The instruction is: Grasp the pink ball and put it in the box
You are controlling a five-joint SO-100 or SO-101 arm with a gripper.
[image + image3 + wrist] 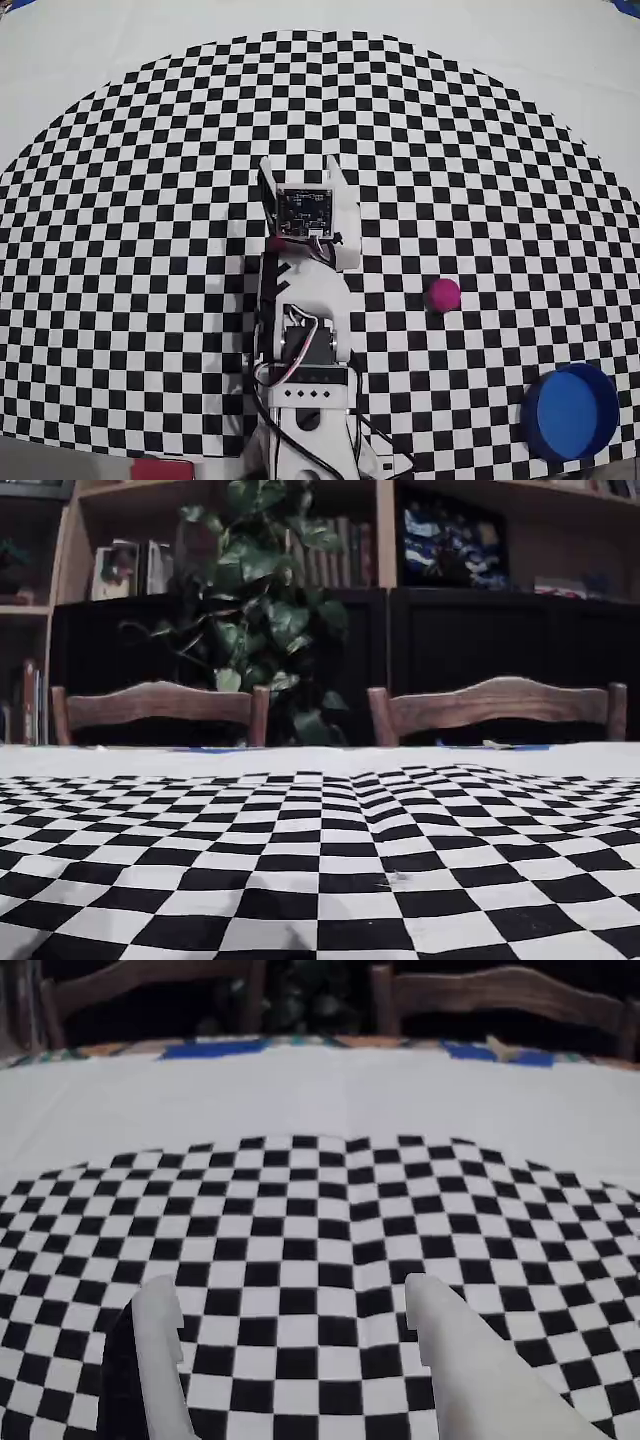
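Two white fingers [160, 1345] of the end effector [290, 1320] stand apart with nothing between them, only checkered cloth [150, 250] showing in the gap in the wrist view. In the overhead view the box [571, 411] sits at the near right edge of the bench, and the pink ball [444, 294] lies on the cloth a little farther in, to the right of the arm [305, 330], apart from both. Beyond the bench, two wooden chairs [160, 708] and a leafy plant [265, 630] front dark shelves.

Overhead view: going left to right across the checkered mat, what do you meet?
White robot arm with its tool → pink ball → blue box, near the lower right corner.
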